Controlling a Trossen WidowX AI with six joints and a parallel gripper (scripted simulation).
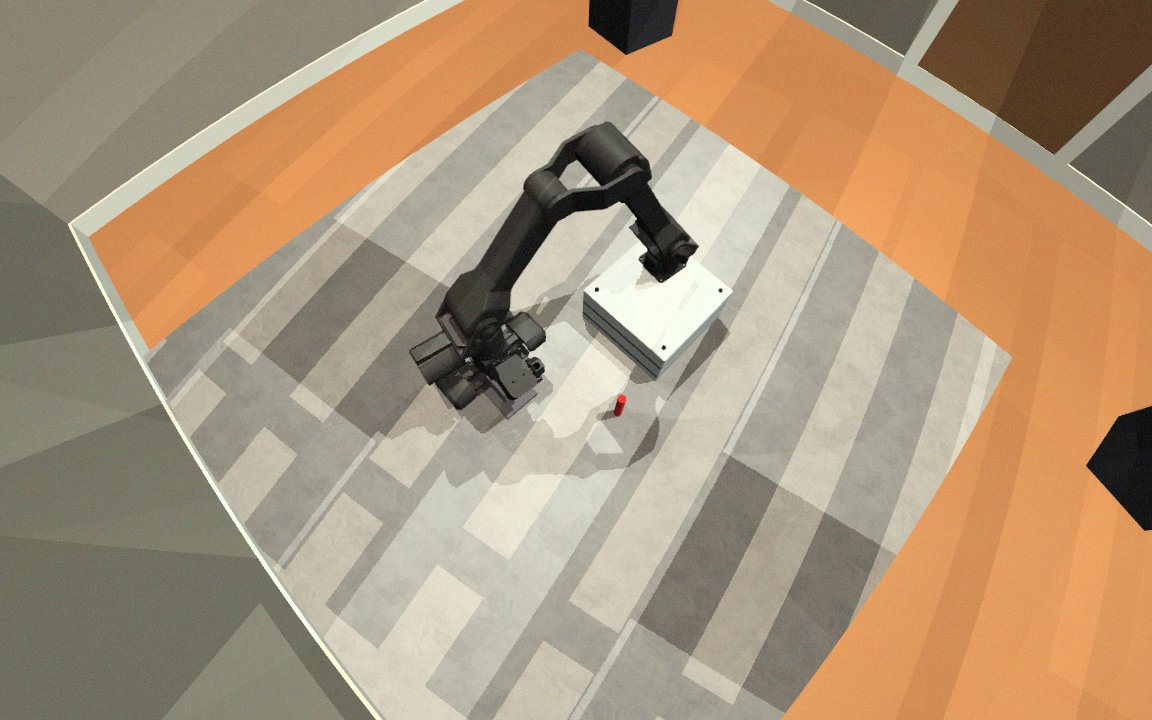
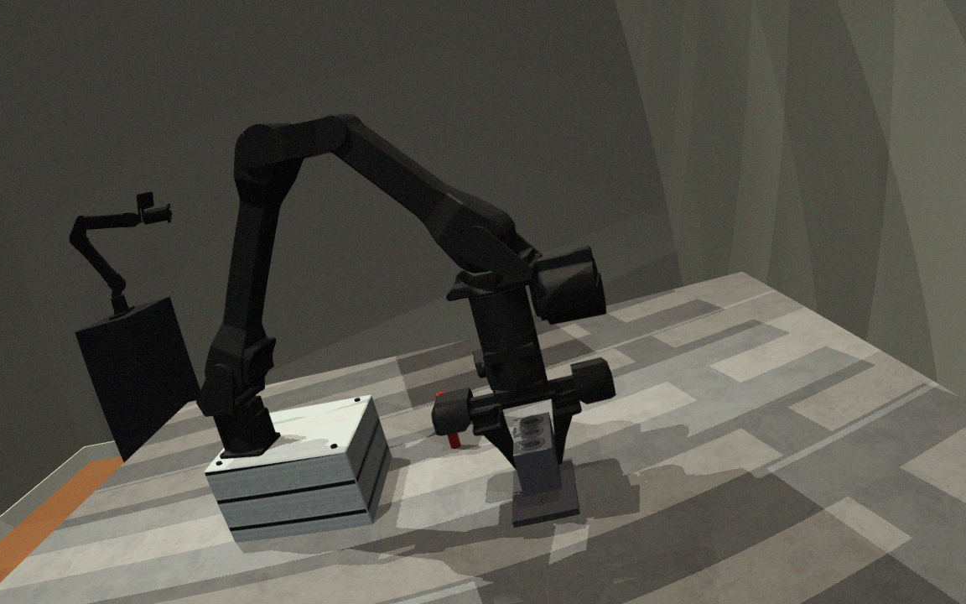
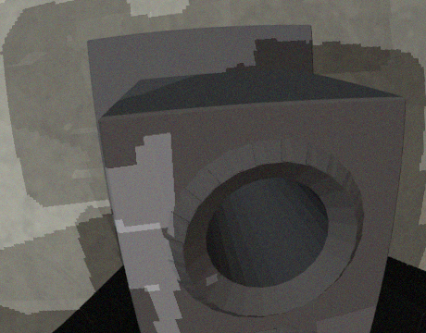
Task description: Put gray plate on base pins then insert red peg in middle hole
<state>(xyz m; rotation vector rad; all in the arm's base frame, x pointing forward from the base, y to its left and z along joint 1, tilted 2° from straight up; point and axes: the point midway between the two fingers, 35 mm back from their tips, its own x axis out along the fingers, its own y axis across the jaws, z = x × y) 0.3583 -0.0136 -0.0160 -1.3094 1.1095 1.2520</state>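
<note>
Item, exterior view, far left: a small dark arm (image 2: 100, 255) on a black block (image 2: 137, 367), standing apart from the work.

Item: white-topped, slatted box (image 1: 643, 313) (image 2: 329, 431), bearing the main arm's foot.

Item: black six-joint arm (image 1: 513, 241) (image 2: 250, 247). Lower link near vertical; elbow high and bent; forearm sloping down to the right; wrist folded so the hand end points downward.

Item: red peg (image 1: 619, 405) (image 2: 454, 439), one, upright on the patterned table top (image 1: 822, 358) (image 2: 697, 435), between box and gripper, apart from the plate; partly masked by gripper hardware in the exterior view.

Item: parallel gripper (image 1: 504, 371) (image 2: 537, 460) (image 3: 231, 253). Fingers partly open, closed against opposite sides of the plate, which they grip.

Item: gray plate (image 2: 537, 469) (image 3: 269, 125), thick, block-like, holes facing up, directly over the base. Three holes in the exterior view; one large in the wrist view.

Item: gray base (image 2: 568, 510) (image 3: 176, 60), flat on the table top, edges projecting beyond the plate. Pins hidden; full seating cannot be told.
</note>
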